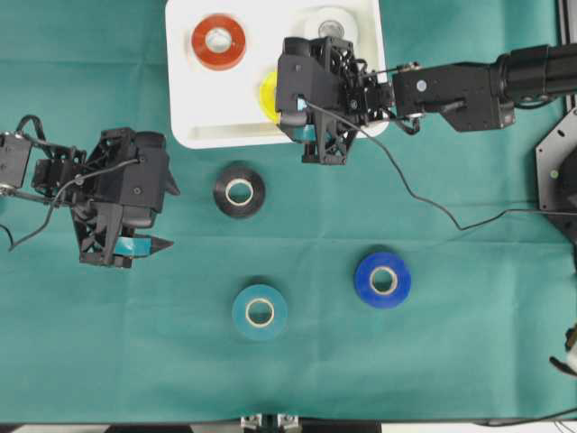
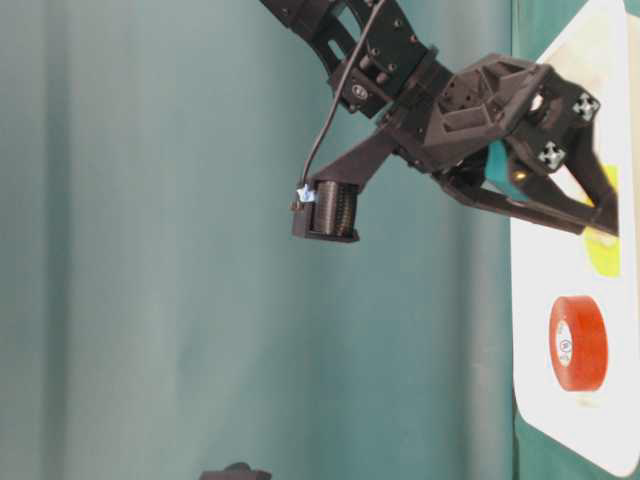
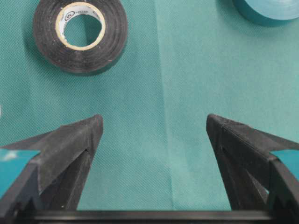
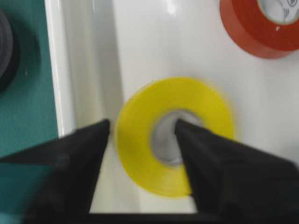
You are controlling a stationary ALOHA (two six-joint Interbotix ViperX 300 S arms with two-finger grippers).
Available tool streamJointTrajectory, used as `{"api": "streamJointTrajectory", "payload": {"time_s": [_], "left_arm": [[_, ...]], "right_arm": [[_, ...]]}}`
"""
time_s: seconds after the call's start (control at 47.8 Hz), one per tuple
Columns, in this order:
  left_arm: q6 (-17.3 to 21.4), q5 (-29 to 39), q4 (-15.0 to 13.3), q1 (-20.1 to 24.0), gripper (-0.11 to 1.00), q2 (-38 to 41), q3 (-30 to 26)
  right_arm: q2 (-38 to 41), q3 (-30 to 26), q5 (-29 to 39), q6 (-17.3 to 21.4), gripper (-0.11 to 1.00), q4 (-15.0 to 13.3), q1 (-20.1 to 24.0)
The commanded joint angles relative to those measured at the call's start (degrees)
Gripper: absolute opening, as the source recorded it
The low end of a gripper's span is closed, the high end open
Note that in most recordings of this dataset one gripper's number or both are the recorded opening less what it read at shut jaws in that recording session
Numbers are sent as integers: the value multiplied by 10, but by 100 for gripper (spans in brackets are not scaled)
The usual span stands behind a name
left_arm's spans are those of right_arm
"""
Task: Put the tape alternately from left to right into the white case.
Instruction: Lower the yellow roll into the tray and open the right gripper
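Across the overhead view, the white case [image 1: 189, 108] is lying at the far middle of the green worktop [image 1: 451, 361], holding the red roll [image 1: 219, 41], the white roll [image 1: 331, 24] and the yellow roll [image 1: 268, 95]. The right gripper [image 1: 293, 115] is hanging over the case's near edge, hiding most of the yellow roll. The black roll [image 1: 239, 191], teal roll [image 1: 260, 312] and blue roll [image 1: 382, 280] are sitting apart on the cloth. The left gripper [image 1: 153, 236] is hovering at the left, its fingers spread wide around nothing.

At table level, the right gripper [image 2: 600, 225] is reaching over the case [image 2: 560, 260], near the red roll [image 2: 578, 343].

Under the left wrist, wide fingers [image 3: 74, 140] are framing bare cloth, the black roll [image 3: 80, 36] lying beyond them.

Under the right wrist, the fingers [image 4: 74, 158] are standing parted, one outside the yellow roll [image 4: 175, 154] and one in its core; whether they are touching it is unclear through the blur.
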Motion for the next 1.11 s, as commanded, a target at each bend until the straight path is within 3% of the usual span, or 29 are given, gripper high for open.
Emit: {"api": "streamJointTrajectory", "payload": {"time_s": [0.0,0.606,1.087], "left_arm": [[-1,-2,-1,-1,68,-5,-6],[-1,-3,-1,-1,68,-5,-5],[-1,-2,-1,-1,68,-5,-6]], "right_arm": [[-12,-9,-4,2,81,-1,1],[-30,-9,-5,1,79,-1,3],[-90,9,-5,2,79,0,68]]}}
